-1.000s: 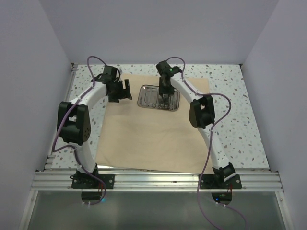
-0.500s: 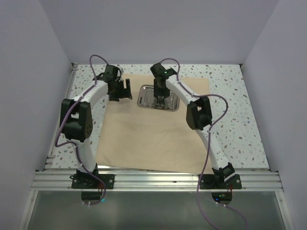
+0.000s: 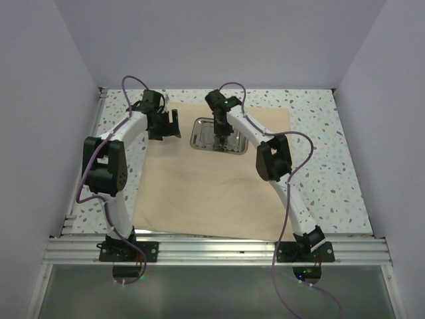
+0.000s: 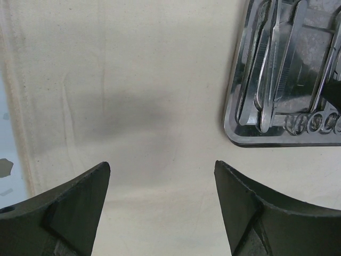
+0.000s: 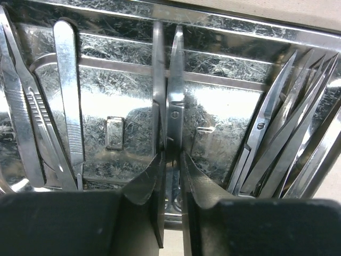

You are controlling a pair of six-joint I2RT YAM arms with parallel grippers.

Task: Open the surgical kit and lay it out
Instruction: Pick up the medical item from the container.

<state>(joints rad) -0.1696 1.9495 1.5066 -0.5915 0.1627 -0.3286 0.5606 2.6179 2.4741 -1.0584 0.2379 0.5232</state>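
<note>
Right tool (image 5: 171,161) pinching slim steel scissors (image 5: 173,90) in shiny tray (image 5: 226,101); left tool (image 4: 161,168) agape.

tray (image 4: 237,114): cut off by the frame's right and top edges, left wrist view
scissors (image 5: 173,101): handles hidden behind right gripper (image 5: 171,157), bottom centre

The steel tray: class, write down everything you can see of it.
A small rectangular tray of shiny, scratched steel with a raised rim, lying flat on the beige cloth at its far side. It holds slim steel instruments along both sides; the right gripper reaches in, clamped on the middle scissors.
</note>
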